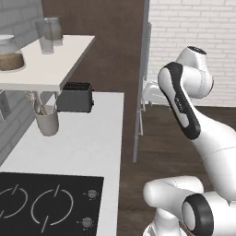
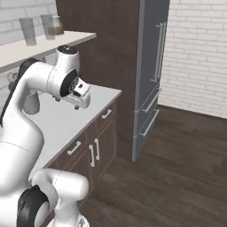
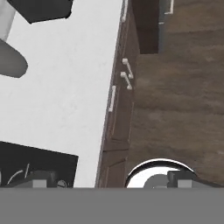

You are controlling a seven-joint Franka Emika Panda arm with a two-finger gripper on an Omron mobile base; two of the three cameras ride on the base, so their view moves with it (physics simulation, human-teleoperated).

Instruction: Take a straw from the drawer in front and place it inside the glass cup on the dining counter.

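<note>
The claw hangs above the edge of the white counter, jaws spread as wide as they go, gripping nothing. In the hand view the drawer, shut, lies at twelve o'clock from the claw, the black toaster at eleven, the cooktop at nine

no readable text, labels, brands, numbers or signs anywhere
</note>
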